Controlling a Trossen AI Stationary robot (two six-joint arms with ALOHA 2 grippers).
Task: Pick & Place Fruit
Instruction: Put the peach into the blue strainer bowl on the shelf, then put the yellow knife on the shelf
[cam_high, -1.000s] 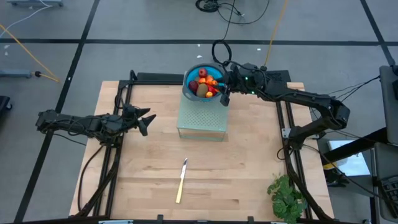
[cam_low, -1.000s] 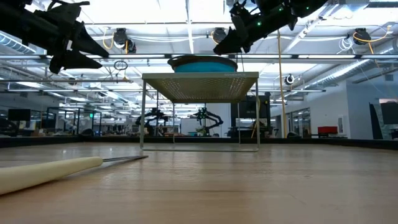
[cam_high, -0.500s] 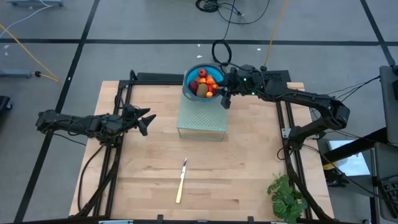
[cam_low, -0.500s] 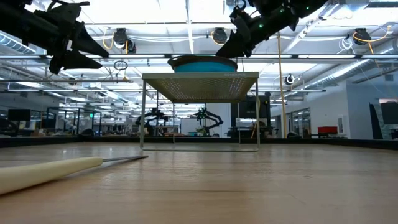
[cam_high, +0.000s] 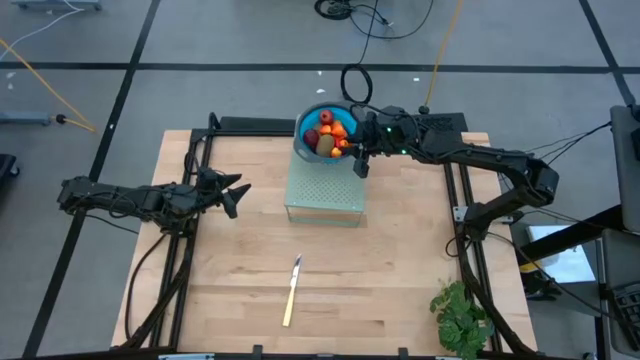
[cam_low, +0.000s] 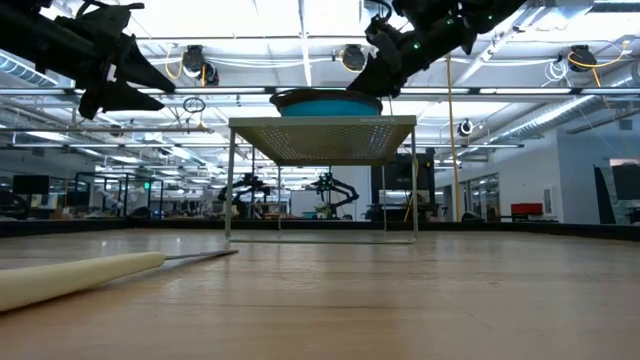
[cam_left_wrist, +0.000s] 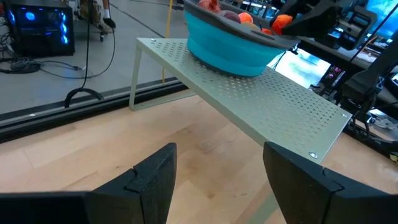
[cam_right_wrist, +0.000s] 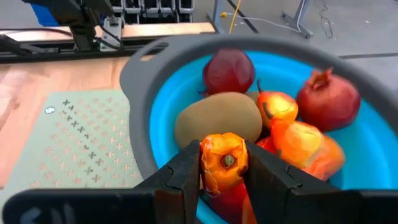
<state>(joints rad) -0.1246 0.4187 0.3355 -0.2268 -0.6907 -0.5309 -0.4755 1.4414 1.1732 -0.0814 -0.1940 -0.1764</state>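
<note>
fruit (cam_high: 331, 134) sits heaped in a blue bowl (cam_high: 305, 122) with a grey rim, and the bowl stands on top of a pale green perforated rack (cam_high: 324, 190) at the far middle of the wooden table (cam_high: 390, 270). from over the right arm's wrist i can make out a brown kiwi (cam_right_wrist: 217, 121), two dark red round pieces (cam_right_wrist: 228, 70) toward the bowl's far wall, and a cluster of orange and red-orange bits beside them.

the right gripper (cam_high: 361, 160) hangs at the bowl's right rim, and its two dark fingers are clamped on a small orange fruit piece (cam_right_wrist: 224, 160); the piece sits squeezed between the fingertips, just above the pile and close against the kiwi. from table level the same gripper (cam_low: 378, 72) shows tilted down over the bowl's edge.

the left gripper (cam_high: 232, 193) waits out over the left side of the table, well apart from the rack, pointing toward it. its fingers (cam_left_wrist: 152, 180) stand spread with nothing between them; only bare wood and the rack's near leg show through the gap.

a slim knife (cam_high: 291, 291) with a pale handle lies on the near part of the table, and a leafy green bunch (cam_high: 460, 315) rests at the near right corner. both are well clear of either arm.
</note>
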